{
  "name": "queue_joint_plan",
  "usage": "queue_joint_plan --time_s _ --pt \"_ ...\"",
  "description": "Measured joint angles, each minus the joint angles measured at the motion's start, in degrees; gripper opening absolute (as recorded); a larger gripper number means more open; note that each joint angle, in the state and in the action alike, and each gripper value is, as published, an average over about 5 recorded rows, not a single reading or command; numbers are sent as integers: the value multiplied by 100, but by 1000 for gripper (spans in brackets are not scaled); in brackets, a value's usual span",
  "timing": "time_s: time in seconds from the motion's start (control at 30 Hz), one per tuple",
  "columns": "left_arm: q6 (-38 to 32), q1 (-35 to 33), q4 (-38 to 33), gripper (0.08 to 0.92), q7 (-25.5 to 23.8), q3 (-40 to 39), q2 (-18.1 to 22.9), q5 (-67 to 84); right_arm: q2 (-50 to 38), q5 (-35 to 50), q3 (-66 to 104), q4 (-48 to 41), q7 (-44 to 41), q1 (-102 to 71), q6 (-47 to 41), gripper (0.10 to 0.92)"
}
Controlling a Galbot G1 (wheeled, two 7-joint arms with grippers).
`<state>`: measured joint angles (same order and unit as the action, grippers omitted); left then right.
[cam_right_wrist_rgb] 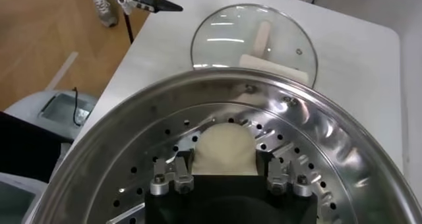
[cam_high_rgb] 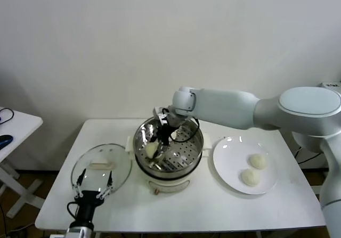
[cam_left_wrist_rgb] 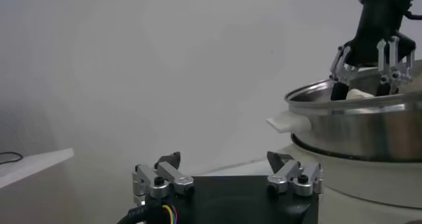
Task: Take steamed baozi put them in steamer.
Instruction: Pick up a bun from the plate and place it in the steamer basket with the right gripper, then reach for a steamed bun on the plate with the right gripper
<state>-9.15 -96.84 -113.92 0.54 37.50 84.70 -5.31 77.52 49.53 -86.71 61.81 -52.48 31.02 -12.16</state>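
Observation:
The steamer stands mid-table, a shiny steel pot with a perforated tray on a white base. My right gripper reaches down inside it, shut on a cream-white baozi held just over the tray near the steamer's left wall. In the right wrist view the baozi sits squeezed between the fingers above the steamer's tray. Two more baozi lie on the white plate to the right. My left gripper is open and empty at the table's front left.
The round glass lid with a white handle lies flat left of the steamer, just beyond my left gripper. The left wrist view shows the steamer's side and white handle. A small side table stands far left.

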Motion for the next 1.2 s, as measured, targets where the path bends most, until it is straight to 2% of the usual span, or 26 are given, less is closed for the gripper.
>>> queue_joint_plan --time_s 0.17,0.27,0.4,0.5,0.9,1.2 --pt "0 0 4 823 -1 -5 0 0 -9 -63 -4 -12 11 -49 16 621" --pt "0 2 4 823 -1 -4 0 0 -9 -93 3 -20 19 -62 29 670" --pt "0 1 4 823 -1 -1 0 0 -7 -104 27 -28 15 -54 50 776" --pt "0 0 3 823 -1 -1 0 0 -17 -110 46 -16 -3 -22 65 815" --pt "-2 5 -2 823 0 -39 2 3 -328 -200 70 358 -46 280 82 823" --pt "-23 77 28 823 7 -76 -6 33 -1402 -343 -85 1317 -244 1035 203 823"
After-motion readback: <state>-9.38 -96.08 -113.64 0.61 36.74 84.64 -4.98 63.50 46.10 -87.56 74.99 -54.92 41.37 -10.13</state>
